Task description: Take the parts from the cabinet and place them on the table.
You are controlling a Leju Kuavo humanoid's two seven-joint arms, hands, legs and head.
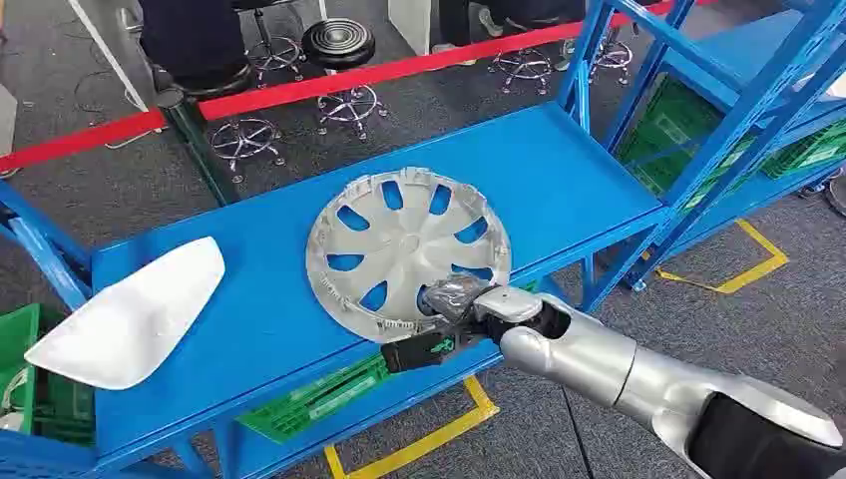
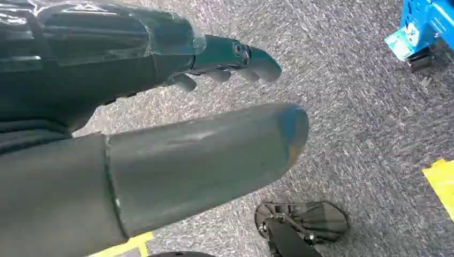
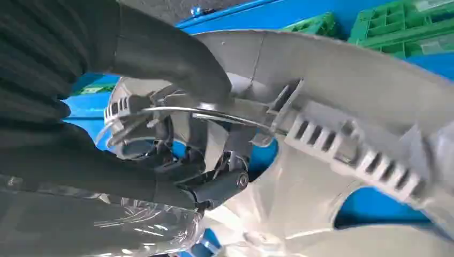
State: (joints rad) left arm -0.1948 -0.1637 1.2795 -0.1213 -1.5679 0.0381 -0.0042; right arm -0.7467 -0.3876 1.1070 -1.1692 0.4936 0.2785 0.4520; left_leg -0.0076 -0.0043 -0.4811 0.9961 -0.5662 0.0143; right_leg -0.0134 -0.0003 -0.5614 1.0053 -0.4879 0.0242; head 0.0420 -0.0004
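Where the right hand (image 1: 457, 299) meets the near rim of the silver hubcap (image 1: 404, 249), its dark fingers (image 3: 214, 184) curl inside one of the spoke openings while the thick grey thumb (image 3: 176, 59) presses on the outer edge, so the rim is pinched between them; the right wrist view shows the ribbed clips of the rim running just past the thumb. The hubcap lies inner side up on the blue shelf (image 1: 559, 160) of the rack, near the shelf's front edge, with the silver forearm reaching in from the lower right. Well apart from it, toward the left end of the same shelf, a white moulded cover (image 1: 135, 319) rests with one end hanging past the shelf edge. Green plastic crates (image 1: 319, 394) sit on the level below and in the neighbouring rack. The left hand (image 2: 160, 107) hangs over grey carpet, holding nothing, its fingers (image 2: 257, 59) stretched out and parted from the thumb
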